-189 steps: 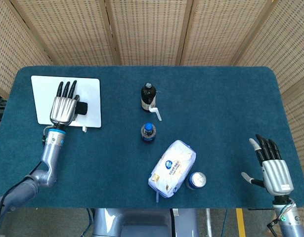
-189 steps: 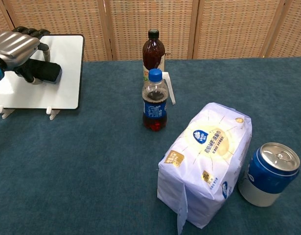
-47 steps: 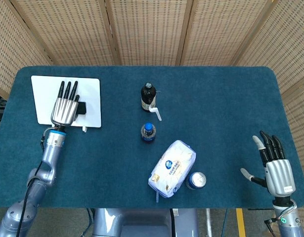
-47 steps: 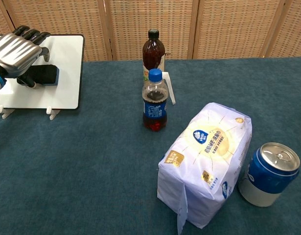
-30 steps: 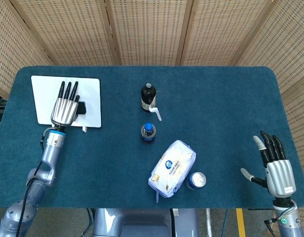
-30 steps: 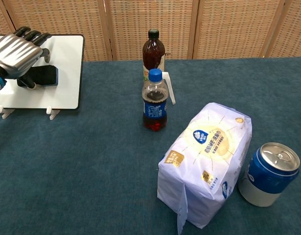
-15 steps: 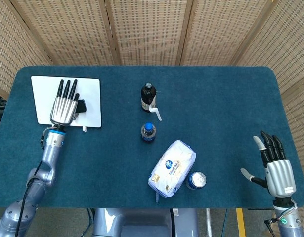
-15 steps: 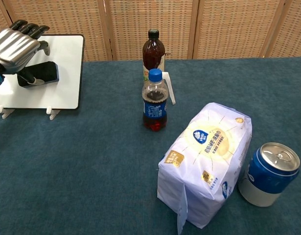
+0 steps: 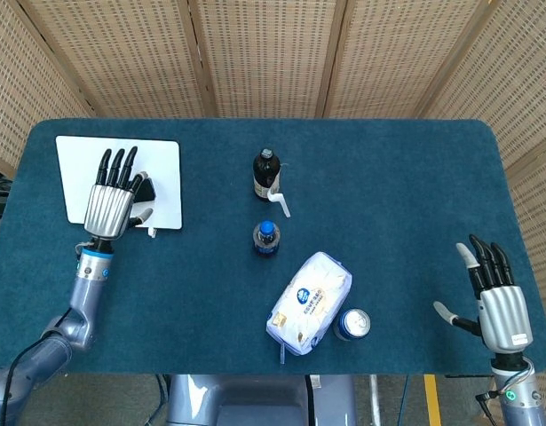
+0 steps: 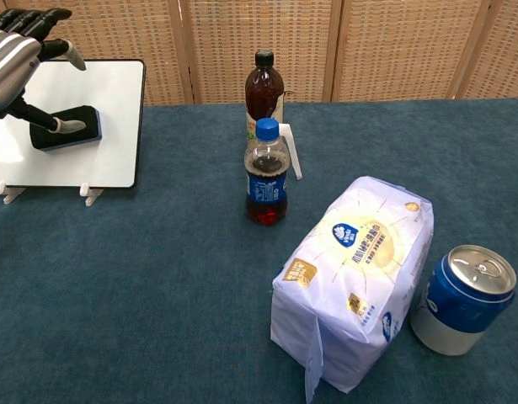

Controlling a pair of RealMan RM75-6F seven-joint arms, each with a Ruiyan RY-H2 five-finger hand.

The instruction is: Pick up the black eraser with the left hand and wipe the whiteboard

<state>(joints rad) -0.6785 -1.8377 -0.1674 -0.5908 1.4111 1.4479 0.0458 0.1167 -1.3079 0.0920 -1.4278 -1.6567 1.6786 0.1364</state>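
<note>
The white whiteboard (image 9: 162, 167) (image 10: 107, 93) lies at the table's far left. On it rests the black eraser (image 9: 146, 188) (image 10: 73, 130), flat and free. My left hand (image 9: 111, 202) (image 10: 14, 50) is raised just above and left of the eraser, fingers spread. Its thumb reaches down toward the eraser's near edge; I cannot tell if it touches. My right hand (image 9: 496, 300) hovers open and holding nothing near the front right corner, seen only in the head view.
A brown bottle (image 9: 265, 174) (image 10: 264, 84) and a blue-capped cola bottle (image 9: 266, 239) (image 10: 266, 177) stand mid-table. A tissue pack (image 9: 310, 302) (image 10: 355, 269) and a blue can (image 9: 352, 324) (image 10: 465, 299) sit nearer the front. Woven screens back the table.
My left hand has let go of the eraser, lifted off the board and spread its fingers. The eraser stays on the whiteboard. The right hand has risen slightly and turned a little.
</note>
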